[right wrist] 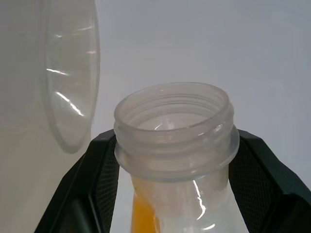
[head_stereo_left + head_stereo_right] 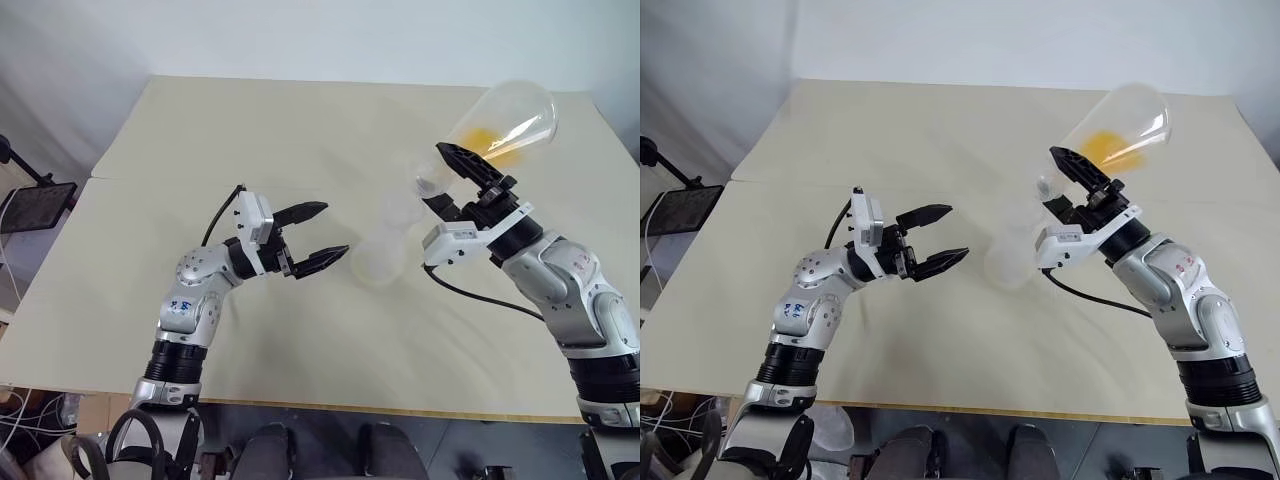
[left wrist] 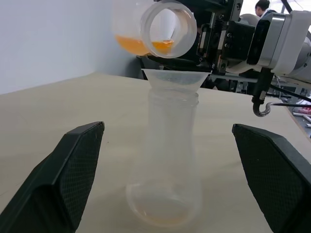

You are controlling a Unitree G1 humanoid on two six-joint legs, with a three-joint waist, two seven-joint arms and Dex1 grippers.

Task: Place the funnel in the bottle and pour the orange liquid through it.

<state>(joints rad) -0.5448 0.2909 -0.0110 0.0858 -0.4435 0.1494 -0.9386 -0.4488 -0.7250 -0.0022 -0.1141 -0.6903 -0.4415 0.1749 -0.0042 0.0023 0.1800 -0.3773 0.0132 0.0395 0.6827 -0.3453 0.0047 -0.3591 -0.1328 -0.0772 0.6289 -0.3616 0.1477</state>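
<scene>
The bottle (image 3: 165, 160), a clear flask with a flared base, stands upright on the beige table (image 2: 250, 130). The see-through funnel (image 3: 176, 78) sits in its neck. My right gripper (image 2: 445, 170) is shut on the neck of a second clear flask (image 2: 505, 120). That flask is tilted, with its mouth just above the funnel. The orange liquid (image 2: 490, 142) pools low in the tilted flask, near its neck. A thin orange film shows in the bottle's bottom (image 3: 160, 218). My left gripper (image 2: 335, 230) is open just left of the bottle, one finger to either side, not touching it.
A seam crosses the table's left part. A black stand with a dark plate (image 2: 35, 205) sits off the table's left edge. A black cable (image 2: 480, 295) hangs from my right wrist. A person's head (image 3: 265, 7) shows beyond the table.
</scene>
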